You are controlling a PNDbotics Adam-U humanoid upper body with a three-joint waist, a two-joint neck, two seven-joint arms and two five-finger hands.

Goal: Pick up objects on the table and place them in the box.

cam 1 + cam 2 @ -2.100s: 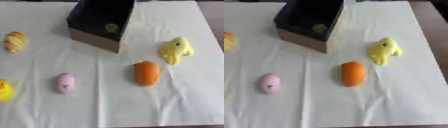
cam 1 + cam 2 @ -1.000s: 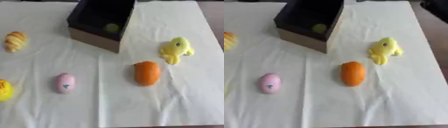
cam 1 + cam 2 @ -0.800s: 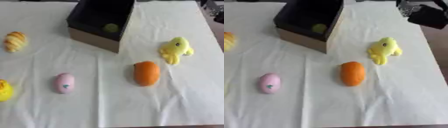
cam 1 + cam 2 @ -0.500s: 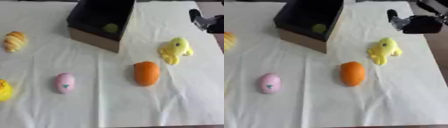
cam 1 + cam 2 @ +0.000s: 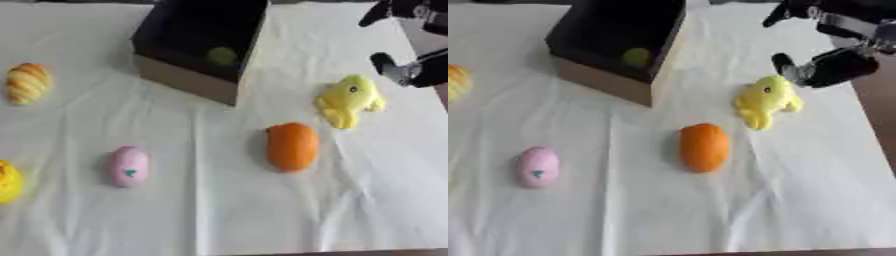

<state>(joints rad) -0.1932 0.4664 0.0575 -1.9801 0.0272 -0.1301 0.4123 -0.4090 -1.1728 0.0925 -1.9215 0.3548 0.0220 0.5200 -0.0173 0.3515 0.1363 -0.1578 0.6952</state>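
The right hand (image 5: pixel 833 45) hangs open above the yellow toy (image 5: pixel 765 101), holding nothing. The orange (image 5: pixel 703 147), pink egg (image 5: pixel 538 166) and bread (image 5: pixel 28 82) lie on the cloth. A green ball (image 5: pixel 635 56) sits inside the box (image 5: pixel 601 80).

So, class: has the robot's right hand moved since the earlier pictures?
Yes. The right hand has come in from the upper right, toward the yellow toy, which lies unmoved.

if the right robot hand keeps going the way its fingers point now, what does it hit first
Most likely the black box: the right robot hand sits just up-right of the yellow plush duck toy, fingers aimed left, past it toward the box. Its height above the white tablecloth is unclear.
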